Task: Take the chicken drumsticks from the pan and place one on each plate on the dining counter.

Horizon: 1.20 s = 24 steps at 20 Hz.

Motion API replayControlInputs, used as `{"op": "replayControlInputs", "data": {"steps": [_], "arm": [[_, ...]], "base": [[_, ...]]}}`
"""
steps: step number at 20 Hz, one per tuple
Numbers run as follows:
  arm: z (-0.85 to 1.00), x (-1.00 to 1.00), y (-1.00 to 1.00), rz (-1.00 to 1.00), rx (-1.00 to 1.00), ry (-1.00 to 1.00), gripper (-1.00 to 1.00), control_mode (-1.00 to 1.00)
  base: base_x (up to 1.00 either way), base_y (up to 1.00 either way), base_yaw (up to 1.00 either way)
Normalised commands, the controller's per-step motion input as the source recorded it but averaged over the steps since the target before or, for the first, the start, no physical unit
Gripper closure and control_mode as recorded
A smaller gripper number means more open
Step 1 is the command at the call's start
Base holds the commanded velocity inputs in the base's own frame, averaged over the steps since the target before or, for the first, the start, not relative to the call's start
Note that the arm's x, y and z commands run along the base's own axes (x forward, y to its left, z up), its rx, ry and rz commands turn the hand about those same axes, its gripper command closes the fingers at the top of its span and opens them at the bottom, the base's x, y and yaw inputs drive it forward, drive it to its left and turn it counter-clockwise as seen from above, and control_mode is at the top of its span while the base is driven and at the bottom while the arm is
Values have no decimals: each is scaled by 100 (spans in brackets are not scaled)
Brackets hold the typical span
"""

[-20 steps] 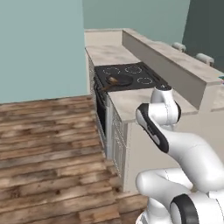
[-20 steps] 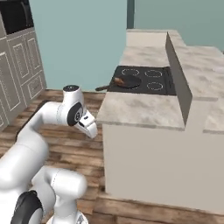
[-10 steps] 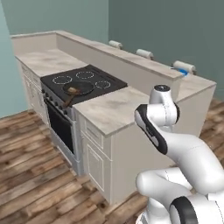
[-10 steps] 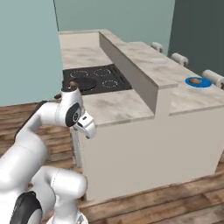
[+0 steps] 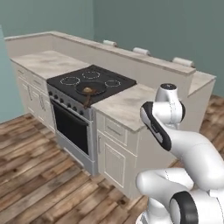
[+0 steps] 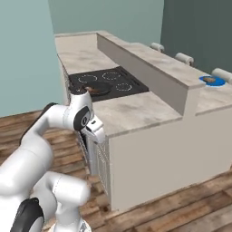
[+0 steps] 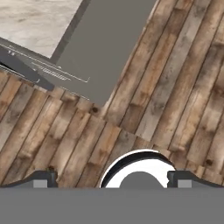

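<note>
The gripper hangs above counter height, off the counter's near corner, with its fingers spread wide and nothing between them, pointing down at the wooden floor. The pan sits up on the black stove, well apart from the hand: farther away and off to the left in the left base view. So the coming move looks like a long reach over the counter edge. One drumstick lies inside the pan as a small brown lump; its long axis is too small to read. The pan's wooden handle points toward the near edge of the stove. The right base view adds something: out on the far right of the dining counter sits the blue plate with a brown piece already on it, probably the other drumstick. The pale plate I can't pick out.
</note>
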Motion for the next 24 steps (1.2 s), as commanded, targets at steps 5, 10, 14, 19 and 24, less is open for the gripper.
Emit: {"op": "replayControlInputs", "data": {"steps": [5,10,14,19,24], "arm": [[0,0,0,0,0,0,-100,100],[0,0,0,0,0,0,-100,100],[0,0,0,0,0,0,-100,100],[0,0,0,0,0,0,-100,100],[0,0,0,0,0,0,-100,100]], "base": [[7,94,-35],[35,78,-53],[36,81,-49],[34,87,-42],[20,89,-39]]}}
